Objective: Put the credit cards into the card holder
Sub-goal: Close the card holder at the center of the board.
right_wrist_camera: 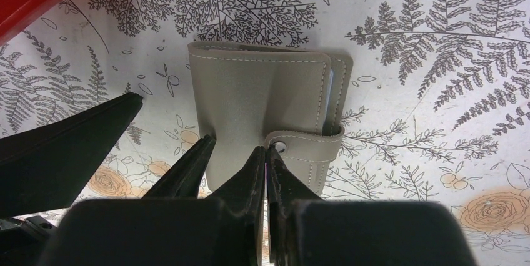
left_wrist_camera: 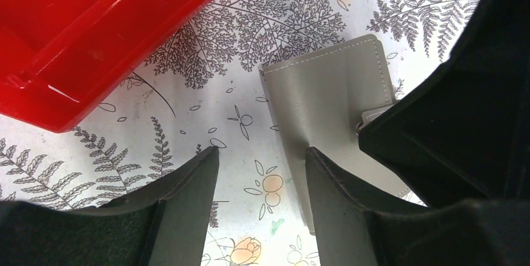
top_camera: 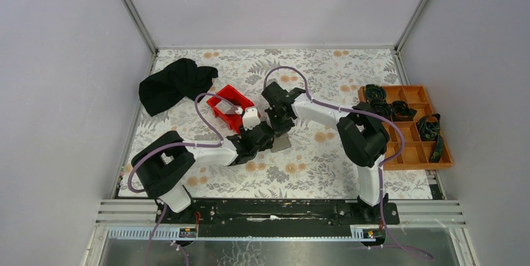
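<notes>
Closest to the bases, the left claw (left_wrist_camera: pixel 261 153) was partly open, down at the table (top_camera: pixel 312 166). One finger was planted on the near edge of the card holder (right_wrist_camera: pixel 262 91) and the other sat on bare tabletop beside it. It looked like it was pinning the thing down, not gripping it.

The card holder lay flat and folded shut mid-table, right between the two claws, with the red bin (left_wrist_camera: pixel 94 85) near it.

The right claw (right_wrist_camera: pixel 267 153) was clenched tight on the end of the snap strap (right_wrist_camera: pixel 309 147) that wraps round the holder's open side.

My guess is this thing is light, floppy leather or fake leather. The cover already dented under the left finger, so it'll slide and bend rather than stay put. The strap tab seemed the only decent handle. I'd keep one finger on the cover while peeling it open, or the whole holder lifts.

I couldn't pick out the credit cards anywhere. Thin slick plastic lying flat would be a pain to pinch, so go for an edge.

Further back were a black cloth (top_camera: pixel 175 85) and, off to the right, an orange tray (top_camera: pixel 419 166).
</notes>
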